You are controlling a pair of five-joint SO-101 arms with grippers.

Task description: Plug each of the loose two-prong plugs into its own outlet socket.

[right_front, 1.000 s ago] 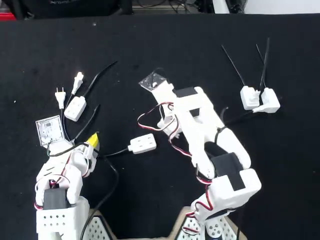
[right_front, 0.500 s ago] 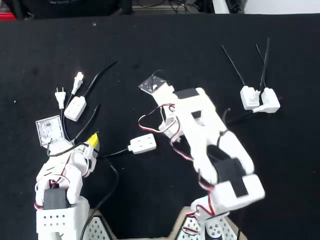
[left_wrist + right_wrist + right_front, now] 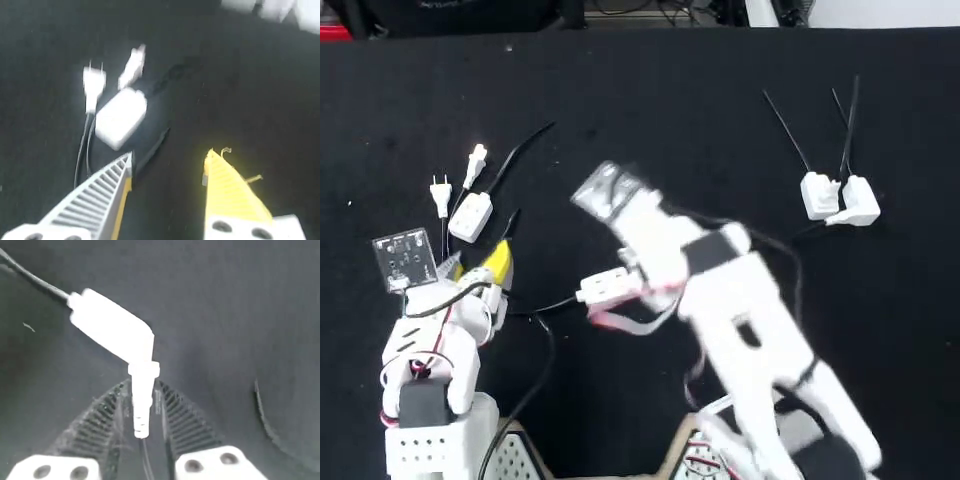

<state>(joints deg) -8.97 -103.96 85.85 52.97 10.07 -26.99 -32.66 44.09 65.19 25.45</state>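
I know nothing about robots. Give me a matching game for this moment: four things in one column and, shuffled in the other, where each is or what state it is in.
Things
1. left gripper
2. held plug
3. loose plugs
4. pair of white blocks

Places or states
A. lying beside the small socket
B. jaws open, nothing between them
C. side by side at the far right, black cords leading away
D. between the jaws of the right gripper

Pairs: 1-B, 2-D, 3-A, 4-C
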